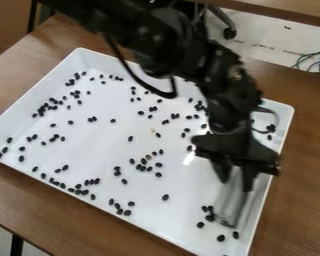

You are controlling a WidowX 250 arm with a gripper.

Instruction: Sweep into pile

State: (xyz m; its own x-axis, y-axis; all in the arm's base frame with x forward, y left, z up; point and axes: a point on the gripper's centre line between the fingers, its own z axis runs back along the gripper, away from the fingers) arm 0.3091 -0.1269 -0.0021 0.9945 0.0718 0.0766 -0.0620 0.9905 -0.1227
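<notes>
Gripper (236, 184) over the right part of the white tray (274, 107); fingers hold a translucent grey tool (231, 202) between them. Tool extends below the fingertips, lower end beside a few black beans (209, 218); other beans lie scattered across the tray.

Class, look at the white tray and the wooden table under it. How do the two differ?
The tray is white and shiny; the table is brown with wood grain.
The tray has raised sides all round; the table is a flat top.
The tray holds scattered black beans; the table bears the tray itself.
Both have a broad, level surface with straight edges.
</notes>
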